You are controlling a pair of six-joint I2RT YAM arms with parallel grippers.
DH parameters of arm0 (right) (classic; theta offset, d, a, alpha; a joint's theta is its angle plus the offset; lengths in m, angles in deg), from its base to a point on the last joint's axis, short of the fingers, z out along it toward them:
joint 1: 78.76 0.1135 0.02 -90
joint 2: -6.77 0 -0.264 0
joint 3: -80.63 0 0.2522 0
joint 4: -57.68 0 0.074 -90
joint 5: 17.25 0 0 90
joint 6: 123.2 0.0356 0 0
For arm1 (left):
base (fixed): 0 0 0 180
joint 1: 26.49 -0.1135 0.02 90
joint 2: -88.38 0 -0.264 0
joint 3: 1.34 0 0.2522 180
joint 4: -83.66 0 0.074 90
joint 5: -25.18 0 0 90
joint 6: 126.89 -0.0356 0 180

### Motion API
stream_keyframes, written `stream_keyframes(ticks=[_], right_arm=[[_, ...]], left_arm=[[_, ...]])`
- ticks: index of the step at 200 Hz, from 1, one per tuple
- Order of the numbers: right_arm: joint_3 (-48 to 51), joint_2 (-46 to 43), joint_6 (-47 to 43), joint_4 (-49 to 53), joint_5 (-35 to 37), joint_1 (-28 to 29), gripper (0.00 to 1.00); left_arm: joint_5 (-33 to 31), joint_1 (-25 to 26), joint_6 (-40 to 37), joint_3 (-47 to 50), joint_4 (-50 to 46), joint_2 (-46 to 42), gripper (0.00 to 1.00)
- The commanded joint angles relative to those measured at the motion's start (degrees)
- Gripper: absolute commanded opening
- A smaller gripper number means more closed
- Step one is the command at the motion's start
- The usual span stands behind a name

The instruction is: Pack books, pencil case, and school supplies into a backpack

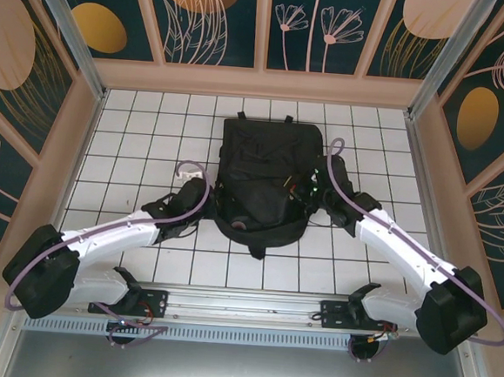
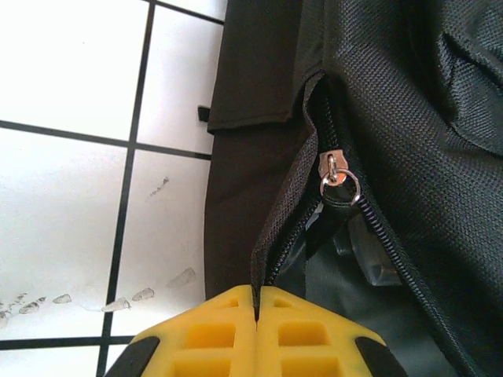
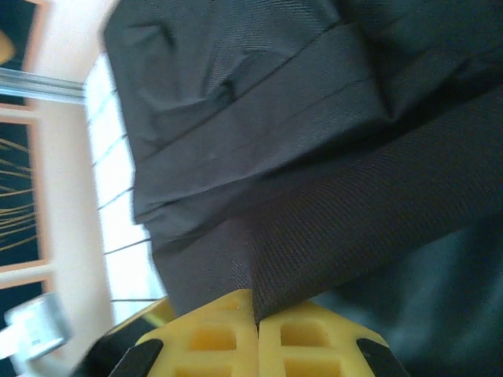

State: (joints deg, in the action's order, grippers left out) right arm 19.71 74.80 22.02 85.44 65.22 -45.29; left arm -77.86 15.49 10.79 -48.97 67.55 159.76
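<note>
The black backpack [image 1: 258, 167] lies flat in the middle of the tiled table, its lower part between both arms. My left gripper [image 1: 211, 198] is at its left side. In the left wrist view the yellow fingers [image 2: 212, 334] are shut on the fabric lip of the open zipper, just below the metal zipper pull [image 2: 336, 174]. Something clear and dark shows inside the opening; I cannot tell what it is. My right gripper [image 1: 311, 191] is at the backpack's right side, shut on a fold of its black fabric [image 3: 330, 236]. The books, pencil case and school supplies are hidden.
The white tiled table [image 1: 152, 128] is enclosed by patterned walls on three sides. A metal rail [image 1: 243, 303] with both arm bases runs along the near edge. Bare tiles lie left, right and behind the backpack.
</note>
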Motion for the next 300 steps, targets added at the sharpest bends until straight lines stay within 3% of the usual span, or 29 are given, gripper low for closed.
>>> stream_keyframes(ticks=[1,34,66,78,103,134,162,191,217,230,247,258,300], right_arm=[[1.79,3.37,-5.50,2.71,9.50,-0.87,0.05],[-1.98,6.79,-10.91,5.92,13.18,1.09,0.21],[-10.86,4.63,-21.09,9.90,22.71,11.81,0.38],[-11.99,4.04,-25.09,8.33,21.31,15.74,0.38],[-12.09,5.08,-27.79,2.30,10.34,19.85,0.32],[-18.38,10.82,-28.08,8.76,16.60,24.29,0.33],[-16.11,10.79,-25.28,11.30,26.34,22.59,0.31],[-9.35,6.54,-23.14,8.81,22.37,14.65,0.33],[-5.18,4.83,-22.53,8.66,19.60,11.16,0.35],[-4.00,5.13,-22.76,8.94,18.14,11.08,0.39],[-3.15,5.49,-23.03,9.29,15.28,11.17,0.55],[-3.41,5.04,-23.18,9.82,14.04,11.47,0.59],[-12.07,2.77,-24.32,20.68,27.44,17.59,0.59]], left_arm=[[1.78,0.06,0.33,3.03,3.14,-1.86,0.00],[2.47,0.06,-0.65,4.59,5.57,-4.69,0.00],[2.84,0.12,-1.00,6.30,8.04,-6.31,0.00],[3.58,0.08,-0.93,6.84,9.20,-6.76,0.00],[3.71,0.10,-0.48,7.89,10.82,-7.81,0.00],[3.50,0.08,-0.48,8.24,10.62,-8.90,0.00],[2.96,0.08,-0.48,9.37,10.29,-11.17,0.00],[1.98,0.12,-0.22,10.29,8.90,-13.85,0.00],[1.26,0.10,-0.11,10.74,8.15,-15.92,0.00],[1.29,0.11,0.21,11.17,8.46,-16.52,0.00],[1.93,0.07,0.52,11.53,9.43,-16.79,0.00],[2.29,0.08,0.59,11.54,9.85,-16.64,0.00],[3.19,0.08,0.32,11.63,10.65,-17.39,0.00]])
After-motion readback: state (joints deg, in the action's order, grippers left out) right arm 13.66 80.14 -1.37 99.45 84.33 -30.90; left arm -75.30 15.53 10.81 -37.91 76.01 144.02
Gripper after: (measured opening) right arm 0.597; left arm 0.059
